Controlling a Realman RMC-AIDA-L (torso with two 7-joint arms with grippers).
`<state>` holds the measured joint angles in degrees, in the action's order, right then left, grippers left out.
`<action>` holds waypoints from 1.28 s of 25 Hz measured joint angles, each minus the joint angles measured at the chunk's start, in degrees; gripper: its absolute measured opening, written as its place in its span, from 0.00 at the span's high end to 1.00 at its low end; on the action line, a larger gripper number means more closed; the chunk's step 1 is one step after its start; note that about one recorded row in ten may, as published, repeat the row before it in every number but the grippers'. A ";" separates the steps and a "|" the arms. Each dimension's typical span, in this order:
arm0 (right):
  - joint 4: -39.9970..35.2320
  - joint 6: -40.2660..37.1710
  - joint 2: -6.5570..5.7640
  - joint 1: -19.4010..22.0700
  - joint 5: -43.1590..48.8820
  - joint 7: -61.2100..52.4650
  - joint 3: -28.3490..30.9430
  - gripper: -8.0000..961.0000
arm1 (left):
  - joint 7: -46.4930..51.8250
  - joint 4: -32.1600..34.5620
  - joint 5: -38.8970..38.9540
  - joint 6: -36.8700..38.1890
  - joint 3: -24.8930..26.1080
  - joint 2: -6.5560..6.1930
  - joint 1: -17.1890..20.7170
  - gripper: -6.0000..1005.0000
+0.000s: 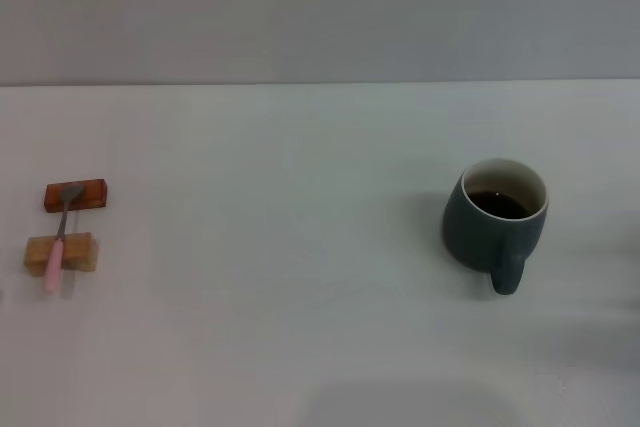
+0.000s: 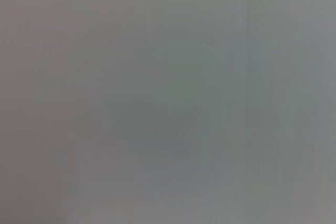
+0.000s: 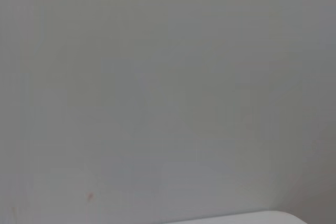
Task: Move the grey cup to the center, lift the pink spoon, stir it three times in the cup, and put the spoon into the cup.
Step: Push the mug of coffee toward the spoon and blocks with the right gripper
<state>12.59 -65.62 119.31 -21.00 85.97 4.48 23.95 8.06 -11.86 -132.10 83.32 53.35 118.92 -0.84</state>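
The grey cup (image 1: 495, 223) stands upright on the right side of the white table in the head view, its handle toward me and dark brown liquid inside. The pink spoon (image 1: 57, 248) lies at the far left, its pink handle across a light tan wooden block (image 1: 62, 253) and its metal bowl on a reddish-brown wooden block (image 1: 76, 195). Neither gripper shows in any view. The left wrist view and the right wrist view show plain grey surface, with a white rounded edge at the bottom of the right one.
The white table (image 1: 300, 277) runs back to a grey wall (image 1: 320, 7). A wide stretch of tabletop lies between the spoon's blocks and the cup.
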 joint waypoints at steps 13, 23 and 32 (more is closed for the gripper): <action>1.71 5.07 0.18 -4.37 0.69 -0.33 -4.62 0.99 | 0.03 -0.71 -0.02 0.38 0.01 0.01 -0.21 0.15; 4.52 6.57 0.33 -4.97 0.69 -0.39 -9.07 0.99 | 0.02 -0.90 0.10 0.80 0.00 -0.08 -0.48 0.15; 6.16 6.74 0.41 -5.40 2.45 -0.44 -11.04 0.99 | -0.14 -0.89 0.26 0.80 0.01 -0.09 -0.31 0.15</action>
<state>18.75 -58.88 119.72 -26.40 88.43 4.04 12.91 7.93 -12.75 -131.83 84.12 53.35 118.82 -1.15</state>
